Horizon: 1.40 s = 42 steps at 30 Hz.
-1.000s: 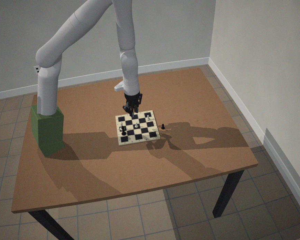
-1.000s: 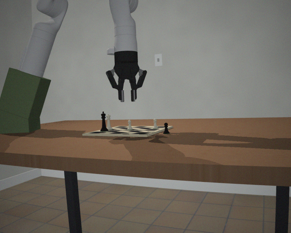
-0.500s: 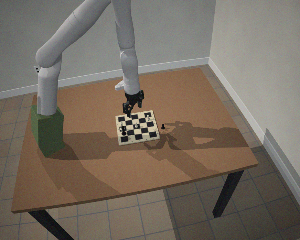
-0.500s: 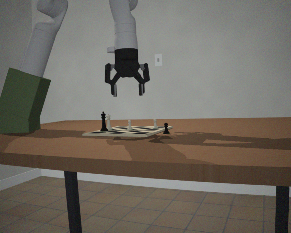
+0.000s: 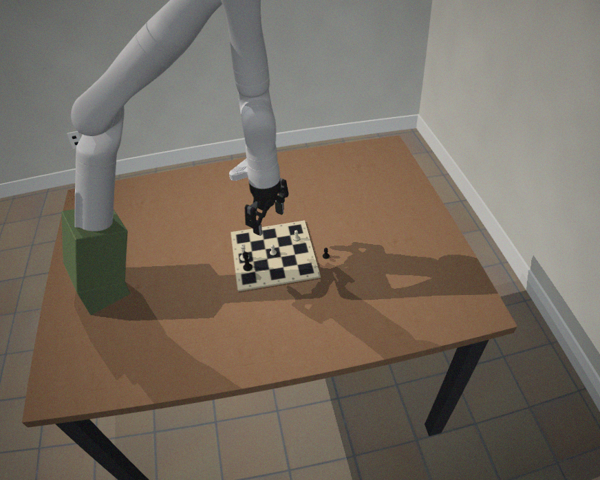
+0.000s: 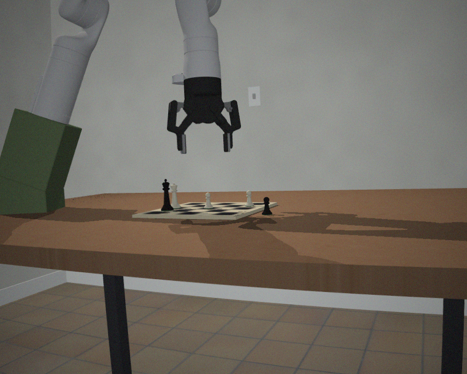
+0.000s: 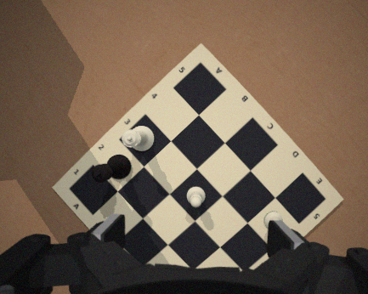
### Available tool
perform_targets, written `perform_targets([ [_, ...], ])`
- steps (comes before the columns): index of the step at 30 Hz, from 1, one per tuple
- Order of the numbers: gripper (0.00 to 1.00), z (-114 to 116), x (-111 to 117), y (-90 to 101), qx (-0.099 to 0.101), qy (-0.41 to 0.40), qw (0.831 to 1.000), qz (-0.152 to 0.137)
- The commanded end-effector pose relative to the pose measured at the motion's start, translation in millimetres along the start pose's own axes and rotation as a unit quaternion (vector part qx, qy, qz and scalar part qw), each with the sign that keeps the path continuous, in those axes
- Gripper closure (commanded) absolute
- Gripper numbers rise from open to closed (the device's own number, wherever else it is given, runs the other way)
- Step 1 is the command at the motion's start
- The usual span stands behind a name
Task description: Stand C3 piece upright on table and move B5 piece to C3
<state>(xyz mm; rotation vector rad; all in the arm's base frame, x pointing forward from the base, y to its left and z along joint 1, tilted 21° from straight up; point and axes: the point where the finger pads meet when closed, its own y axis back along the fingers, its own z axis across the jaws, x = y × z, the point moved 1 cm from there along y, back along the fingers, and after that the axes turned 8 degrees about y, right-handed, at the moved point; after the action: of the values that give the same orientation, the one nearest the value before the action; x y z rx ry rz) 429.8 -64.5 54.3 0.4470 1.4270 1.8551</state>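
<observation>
With the white pawn upright on C3 and the black pawn standing on the worktop, both moves seemed finished, so the pincer (released, spread wide above the board) probably needed only to withdraw.

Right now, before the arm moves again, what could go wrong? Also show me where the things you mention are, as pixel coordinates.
The fingers (image 5: pixel 257 227) (image 6: pixel 181 143) are wide open above the board, so dipping sideways might clip the tall black piece (image 5: pixel 246 262) (image 6: pixel 166 197) (image 7: pixel 119 166) or its tall white neighbor (image 5: pixel 243 249) (image 6: pixel 174 197) (image 7: pixel 143 138). A low pass could also nudge the white pawn (image 5: pixel 272 251) (image 6: pixel 208 202) (image 7: pixel 195 195) off C3, or tip the black pawn (image 5: pixel 326 253) (image 6: pixel 266 207) standing beside the board.
</observation>
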Motion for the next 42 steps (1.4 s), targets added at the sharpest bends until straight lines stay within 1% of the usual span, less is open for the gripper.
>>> perform_targets([
  [1, 0.0, 0, -1, 4.2, -0.001, 0.0, 1.0, -0.002],
  [5, 0.0, 0, -1, 17.0, -0.001, 0.0, 1.0, -0.002],
  [14, 0.0, 0, -1, 57.8, -0.001, 0.0, 1.0, -0.002],
  [16, 0.0, 0, -1, 57.8, -0.001, 0.0, 1.0, -0.002],
  [21, 0.0, 0, -1, 72.4, -0.001, 0.0, 1.0, -0.002],
  [25, 0.0, 0, -1, 76.3, -0.001, 0.0, 1.0, -0.002],
  [42, 0.0, 0, -1, 76.5, -0.001, 0.0, 1.0, -0.002],
])
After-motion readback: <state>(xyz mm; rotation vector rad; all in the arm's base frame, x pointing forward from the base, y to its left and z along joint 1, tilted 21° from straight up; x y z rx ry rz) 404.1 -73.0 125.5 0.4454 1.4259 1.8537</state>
